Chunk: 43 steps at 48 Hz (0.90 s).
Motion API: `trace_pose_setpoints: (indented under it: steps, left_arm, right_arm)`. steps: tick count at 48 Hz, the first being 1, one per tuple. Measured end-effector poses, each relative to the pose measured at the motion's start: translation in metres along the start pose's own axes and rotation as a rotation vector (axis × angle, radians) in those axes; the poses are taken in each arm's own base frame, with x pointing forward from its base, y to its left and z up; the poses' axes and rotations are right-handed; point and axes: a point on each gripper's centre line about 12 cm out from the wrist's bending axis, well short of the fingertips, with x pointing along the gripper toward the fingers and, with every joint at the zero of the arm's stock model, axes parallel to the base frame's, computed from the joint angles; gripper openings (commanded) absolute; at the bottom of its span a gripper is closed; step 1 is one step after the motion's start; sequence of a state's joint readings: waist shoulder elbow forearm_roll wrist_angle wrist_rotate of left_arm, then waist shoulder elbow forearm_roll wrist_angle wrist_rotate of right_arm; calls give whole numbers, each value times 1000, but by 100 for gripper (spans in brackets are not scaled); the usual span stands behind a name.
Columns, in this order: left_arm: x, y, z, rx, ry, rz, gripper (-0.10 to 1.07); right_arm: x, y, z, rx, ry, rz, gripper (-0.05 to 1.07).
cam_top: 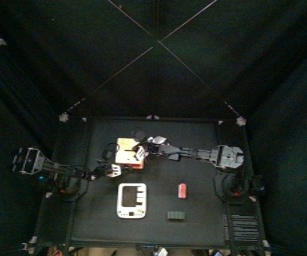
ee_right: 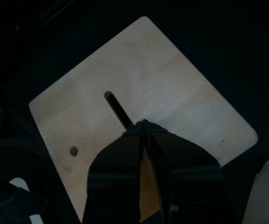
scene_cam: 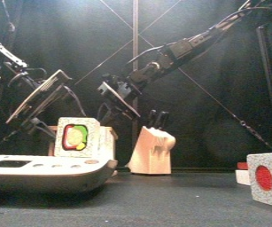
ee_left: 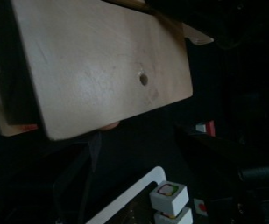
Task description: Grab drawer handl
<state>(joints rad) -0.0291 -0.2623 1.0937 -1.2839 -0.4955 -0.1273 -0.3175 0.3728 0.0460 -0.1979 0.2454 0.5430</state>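
Drawer (cam_top: 128, 152): table's middle-left, handle too small to make out from above
Right gripper (cam_top: 153, 147): over drawer, jaws shut, any grasp hidden
Left gripper (scene_cam: 37, 102): spread wide, empty, own jaws cut off in wrist view

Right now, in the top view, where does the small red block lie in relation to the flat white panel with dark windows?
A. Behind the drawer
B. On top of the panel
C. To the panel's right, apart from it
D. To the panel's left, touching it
C: in the top view the red block lies on the table to the right of the white panel, with bare black table between them.
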Motion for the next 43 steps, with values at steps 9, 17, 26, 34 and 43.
trace_pose_setpoints:
  steps: [9, 17, 26, 34, 43]
  left_arm:
    - [6, 1, 2, -38, -4, 33, 98]
    - [12, 8, 0, -47, 9, 69, 98]
    - [18, 11, -1, -52, 7, 94, 98]
    - [23, 12, 0, -55, 1, 112, 98]
    - [26, 12, 0, -54, 0, 119, 93]
  right_arm:
    - [2, 0, 1, -12, 2, -6, 49]
    - [2, -1, 1, -11, 1, -7, 49]
    - [2, -1, 1, -11, 3, -8, 49]
    - [2, -1, 1, -11, 3, -8, 49]
    - [2, -1, 0, -11, 4, -8, 49]
